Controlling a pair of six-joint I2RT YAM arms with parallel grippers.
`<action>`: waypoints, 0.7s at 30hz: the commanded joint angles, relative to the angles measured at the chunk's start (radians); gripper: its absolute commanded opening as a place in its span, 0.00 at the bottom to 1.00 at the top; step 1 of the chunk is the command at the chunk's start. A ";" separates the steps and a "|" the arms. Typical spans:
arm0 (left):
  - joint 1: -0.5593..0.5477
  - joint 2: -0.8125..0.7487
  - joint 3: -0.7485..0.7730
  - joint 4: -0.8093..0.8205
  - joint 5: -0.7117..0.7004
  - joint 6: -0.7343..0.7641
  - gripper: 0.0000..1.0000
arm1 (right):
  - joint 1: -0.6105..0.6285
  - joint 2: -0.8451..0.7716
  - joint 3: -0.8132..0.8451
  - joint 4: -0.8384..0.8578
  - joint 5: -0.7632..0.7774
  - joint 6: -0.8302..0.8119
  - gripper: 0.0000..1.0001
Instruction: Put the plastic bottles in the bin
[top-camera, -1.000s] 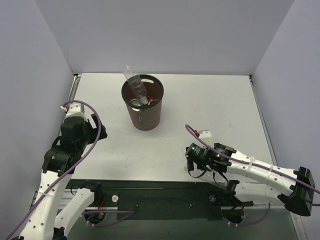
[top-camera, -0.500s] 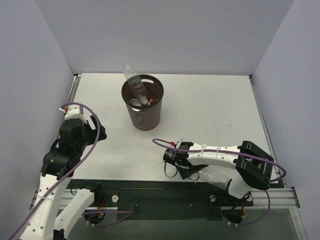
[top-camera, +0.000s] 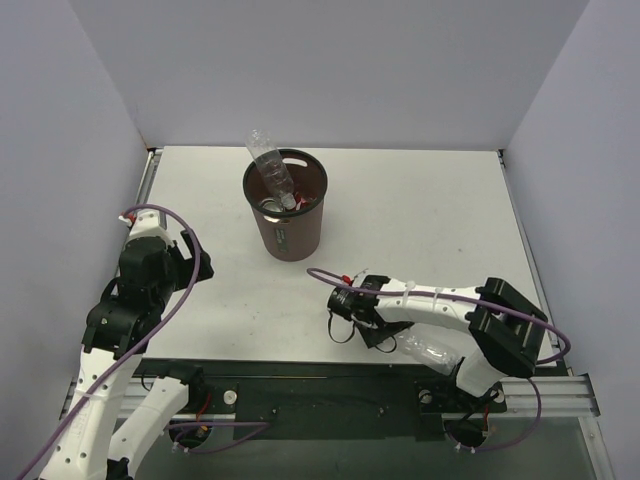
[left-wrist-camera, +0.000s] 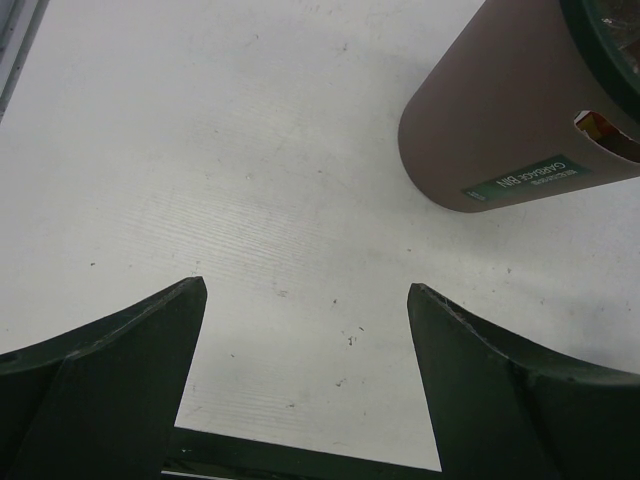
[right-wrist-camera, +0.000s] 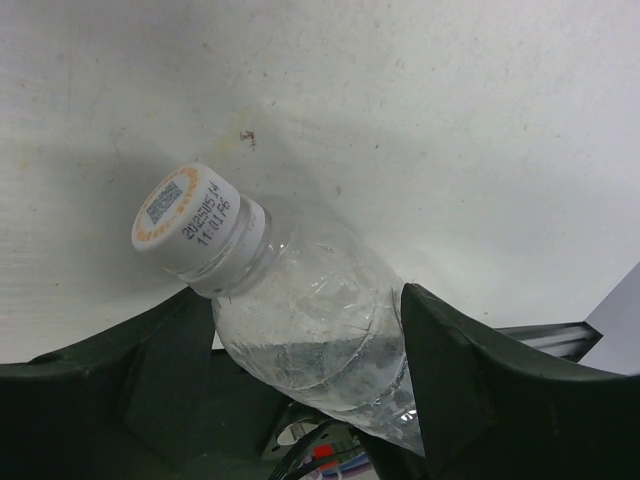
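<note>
A clear crinkly plastic bottle (right-wrist-camera: 310, 320) with a white cap (right-wrist-camera: 185, 215) lies between the jaws of my right gripper (right-wrist-camera: 305, 290), and both jaws press on its sides. From above, that bottle (top-camera: 428, 350) sits at the table's near edge under the right arm, by the right gripper (top-camera: 380, 335). The dark brown bin (top-camera: 290, 235) stands at the back centre, with a long clear bottle (top-camera: 270, 165) sticking out over its rim. My left gripper (left-wrist-camera: 306, 285) is open over bare table, and the bin (left-wrist-camera: 500, 130) is ahead of it to the right.
The table's black front rail (top-camera: 320, 380) runs just below the held bottle. Grey walls close in the left, back and right sides. A small white and red cable fitting sits on the right wrist.
The right arm folded and its wrist swung left along the near edge. Its jaws then narrowed onto the bottle. The left arm stayed still.
</note>
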 joint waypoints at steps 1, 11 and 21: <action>0.004 -0.012 0.019 0.019 -0.012 0.004 0.93 | -0.020 -0.075 0.075 -0.080 0.096 -0.014 0.42; 0.006 -0.025 0.042 0.012 -0.020 0.001 0.93 | -0.138 -0.419 0.346 0.021 0.209 -0.126 0.36; 0.006 -0.047 0.042 -0.004 -0.027 -0.009 0.93 | -0.225 -0.425 0.599 0.519 0.030 -0.267 0.36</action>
